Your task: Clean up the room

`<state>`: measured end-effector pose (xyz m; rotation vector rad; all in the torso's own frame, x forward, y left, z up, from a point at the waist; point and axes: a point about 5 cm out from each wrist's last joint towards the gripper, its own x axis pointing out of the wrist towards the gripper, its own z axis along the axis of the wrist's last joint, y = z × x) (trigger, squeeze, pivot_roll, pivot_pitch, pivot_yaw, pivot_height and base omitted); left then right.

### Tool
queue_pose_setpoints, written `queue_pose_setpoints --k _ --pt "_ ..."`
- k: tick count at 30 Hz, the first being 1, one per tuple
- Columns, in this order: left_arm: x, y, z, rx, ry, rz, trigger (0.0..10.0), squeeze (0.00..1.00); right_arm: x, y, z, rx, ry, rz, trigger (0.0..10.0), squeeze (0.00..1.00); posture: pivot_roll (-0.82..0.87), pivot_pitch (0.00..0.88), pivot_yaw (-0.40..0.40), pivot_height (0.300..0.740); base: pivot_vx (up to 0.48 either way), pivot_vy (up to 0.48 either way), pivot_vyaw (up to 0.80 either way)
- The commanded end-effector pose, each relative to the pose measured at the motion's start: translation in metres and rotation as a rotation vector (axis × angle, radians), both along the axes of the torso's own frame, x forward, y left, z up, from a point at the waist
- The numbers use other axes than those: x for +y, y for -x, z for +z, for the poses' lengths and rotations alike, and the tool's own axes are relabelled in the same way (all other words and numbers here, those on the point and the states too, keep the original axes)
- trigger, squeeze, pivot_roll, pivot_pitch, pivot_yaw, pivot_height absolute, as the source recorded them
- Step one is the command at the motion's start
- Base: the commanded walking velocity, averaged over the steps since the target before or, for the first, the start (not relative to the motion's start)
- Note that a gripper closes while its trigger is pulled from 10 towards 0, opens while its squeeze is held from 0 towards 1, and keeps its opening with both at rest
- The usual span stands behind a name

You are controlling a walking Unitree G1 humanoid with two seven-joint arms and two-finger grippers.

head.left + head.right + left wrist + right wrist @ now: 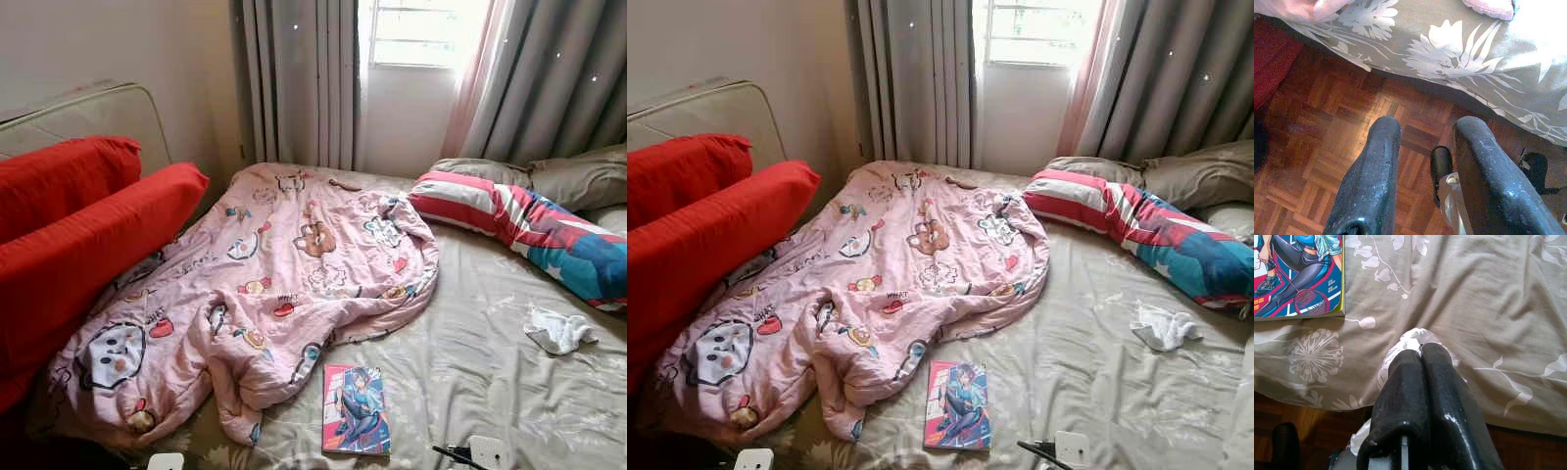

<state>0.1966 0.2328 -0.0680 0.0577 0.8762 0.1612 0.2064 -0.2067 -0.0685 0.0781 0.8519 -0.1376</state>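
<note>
From your head camera, a crumpled tissue (559,330) lies on the bed sheet (470,382), right of the pink blanket (265,284), with a book (356,409) near the bed's front edge. Your left wrist shows the left gripper (1425,134) with fingers apart, above the wood floor (1327,142). Your right wrist shows the right gripper (1421,352), fingers pressed together on a white wad (1418,337) over the sheet, the book beside it.

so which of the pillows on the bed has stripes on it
The long pillow on the right, striped red and white with a blue end. The two pillows on the left are plain red.
</note>
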Motion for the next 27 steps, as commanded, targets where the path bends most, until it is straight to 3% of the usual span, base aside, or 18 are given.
queue_pose_setpoints --k 1,6,27 --pt "0.0045 0.0091 -0.0039 0.032 -0.001 0.005 10.0 0.00 0.0012 0.0004 -0.0002 -0.007 0.000 0.005 10.0 0.00 -0.03 0.000 -0.014 0.740 0.000 0.000 0.00" --pt "0.0052 0.0090 -0.0037 0.032 -0.001 0.006 10.0 0.00 0.0015 0.0002 -0.0002 -0.006 0.000 0.006 10.0 0.00 -0.03 0.000 -0.014 0.740 0.000 0.000 0.00" --pt "0.0043 0.0102 -0.0046 0.037 0.005 0.020 10.0 0.00 0.0007 -0.0007 0.0004 -0.004 -0.001 0.005 10.0 0.00 -0.02 0.000 -0.023 0.740 -0.263 0.000 0.00"
